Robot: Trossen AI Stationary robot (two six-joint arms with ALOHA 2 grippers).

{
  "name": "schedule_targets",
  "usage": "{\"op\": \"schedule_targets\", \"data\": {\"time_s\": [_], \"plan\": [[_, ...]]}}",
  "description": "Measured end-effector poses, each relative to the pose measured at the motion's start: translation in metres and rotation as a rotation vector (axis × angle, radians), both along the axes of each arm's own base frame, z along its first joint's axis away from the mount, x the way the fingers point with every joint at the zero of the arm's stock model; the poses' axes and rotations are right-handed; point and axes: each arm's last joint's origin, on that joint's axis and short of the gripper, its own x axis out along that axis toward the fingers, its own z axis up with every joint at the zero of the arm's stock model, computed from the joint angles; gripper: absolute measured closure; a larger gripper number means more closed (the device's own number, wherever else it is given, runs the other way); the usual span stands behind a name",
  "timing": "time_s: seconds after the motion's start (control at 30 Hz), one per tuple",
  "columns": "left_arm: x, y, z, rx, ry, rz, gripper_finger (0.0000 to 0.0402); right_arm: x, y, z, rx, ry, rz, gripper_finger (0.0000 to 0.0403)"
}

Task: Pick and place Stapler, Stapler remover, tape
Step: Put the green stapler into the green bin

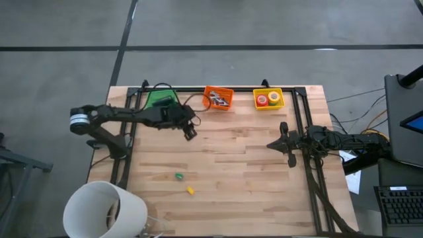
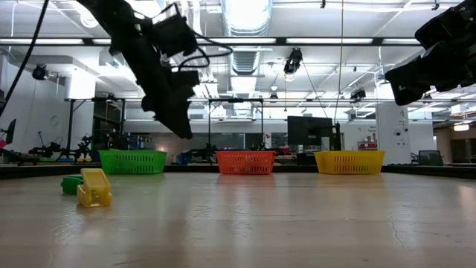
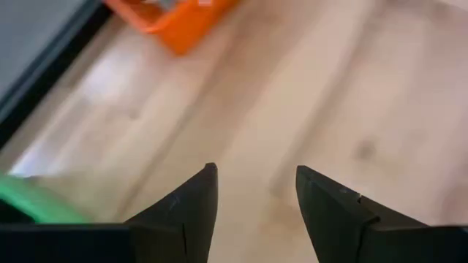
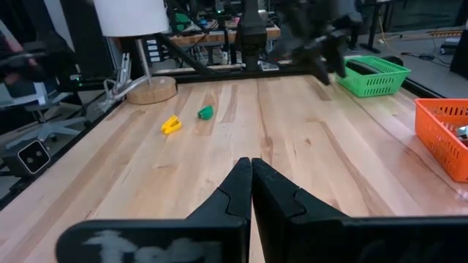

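Observation:
My left gripper (image 1: 190, 132) hangs open above the table just in front of the green basket (image 1: 160, 99), holding nothing; its wrist view shows bare wood between the fingers (image 3: 254, 172). My right gripper (image 1: 272, 143) waits shut over the table's right side (image 4: 251, 162). Two tape rolls, one red (image 1: 262, 100) and one yellow-green (image 1: 273, 97), lie in the yellow basket (image 1: 268, 106). A small green piece (image 1: 178, 175) and a small yellow piece (image 1: 190, 190) lie on the wood nearer the front. Something dark lies in the green basket (image 4: 373, 75); I cannot tell whether it is the stapler.
An orange basket (image 1: 218, 98) with small metal items stands between the green and yellow ones along the far edge. A white lamp (image 1: 102, 211) stands at the near left corner. Bare wood (image 1: 244, 178) stretches across the middle and front.

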Motion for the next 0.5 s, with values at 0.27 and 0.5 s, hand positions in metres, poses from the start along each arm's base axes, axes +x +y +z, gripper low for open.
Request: {"op": "schedule_targets", "data": {"time_s": [0.27, 0.5], "plan": [[0.007, -0.053, 0.008, 0.044, 0.009, -0.271, 0.0215, 0.0, 0.0, 0.0, 0.0, 0.0, 0.0, 0.0394], [0.008, -0.092, 0.007, -0.004, -0.014, -0.348, 0.0216, 0.0, 0.0, 0.0, 0.0, 0.001, 0.0, 0.0394]]}}
